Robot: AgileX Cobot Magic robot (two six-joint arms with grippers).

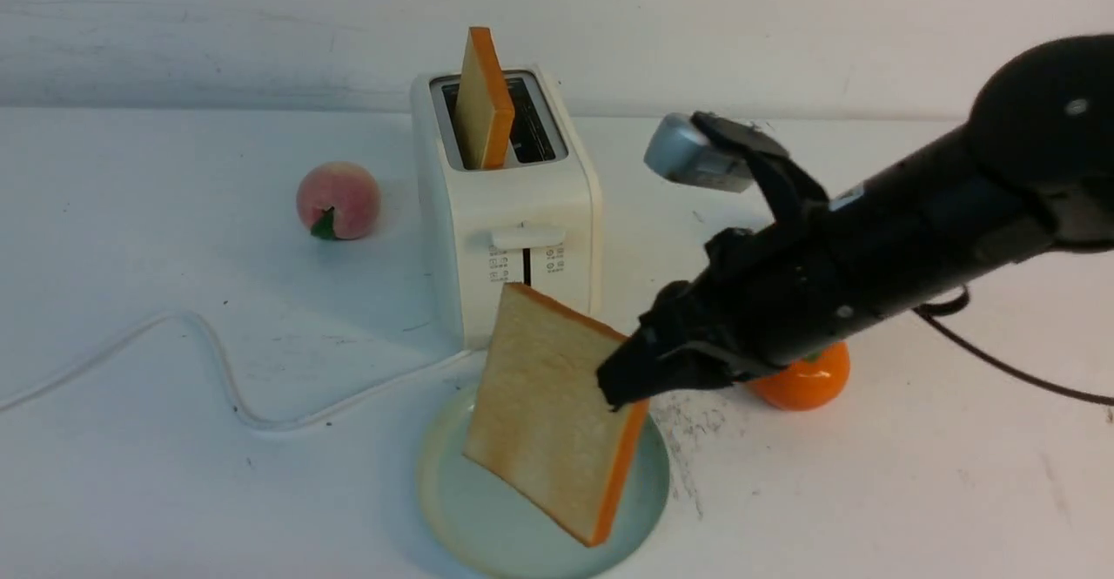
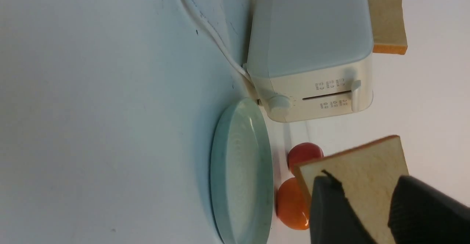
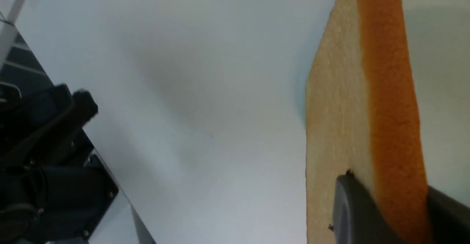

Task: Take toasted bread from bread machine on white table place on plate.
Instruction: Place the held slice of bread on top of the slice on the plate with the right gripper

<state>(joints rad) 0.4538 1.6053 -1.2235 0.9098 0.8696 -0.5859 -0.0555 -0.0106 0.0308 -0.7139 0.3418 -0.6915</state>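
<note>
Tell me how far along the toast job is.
Already done: one slice is out of the toaster. In hand: the right gripper holds it tilted over the plate. Left: lay it down, then bring over the other slice, which stands in a slot.

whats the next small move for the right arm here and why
Probably lower the bread and tip it flatter onto the plate: the right tool has the slice pinched by its crust edge, tilted steeply over the plate, and its lower corner seems to hang inside the rim.
</note>
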